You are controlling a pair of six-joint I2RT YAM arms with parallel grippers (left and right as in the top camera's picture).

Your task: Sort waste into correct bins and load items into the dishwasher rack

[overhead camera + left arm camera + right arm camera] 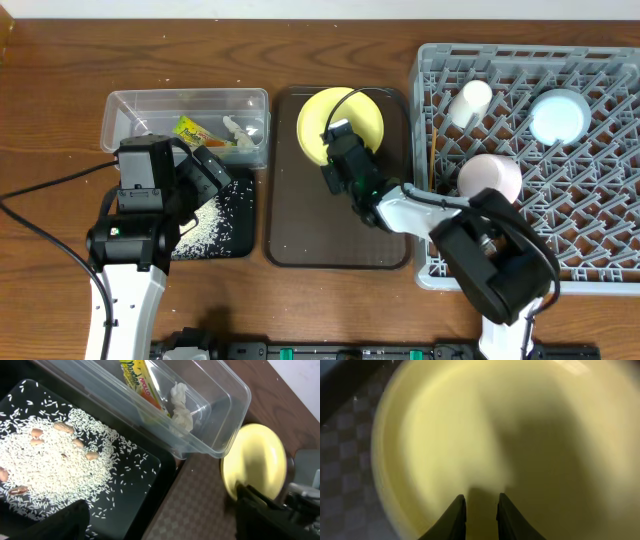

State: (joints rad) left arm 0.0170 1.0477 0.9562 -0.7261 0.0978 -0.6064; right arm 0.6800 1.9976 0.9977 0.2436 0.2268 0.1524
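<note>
One dish is not in the rack yet: the yellow plate (370,125). It lies flat on the brown tray (300,240), between the clear tub (125,105) and the big grey rack (600,283).

The right gripper (336,130) hangs just over the plate. Its two fingers (457,517) stand only a little way apart, and I see nothing pinched between them. The right wrist view is very blurry.

What can go wrong? The gap looks thin. If the fingers go down like this, they may miss the rim, hit the plate and push it along the tray. The plate looks smooth and round. A small pinch on its edge may slip, and then the plate tips and drops.

The ride to the rack is tricky too. The pink bowl (492,177), the white cup (470,102) and the chopsticks (434,160) sit on the near side of the rack. The light blue bowl (558,115) sits farther in. A plate that swings low can knock them over.

The left gripper (215,175) is spread wide and holds nothing. It hangs over the black tray (235,240), which is full of rice (205,220). If it dips, the rice flies onto the table.

The wrapper (192,130) and the tissue (238,128) lie in the clear tub, out of the way.
</note>
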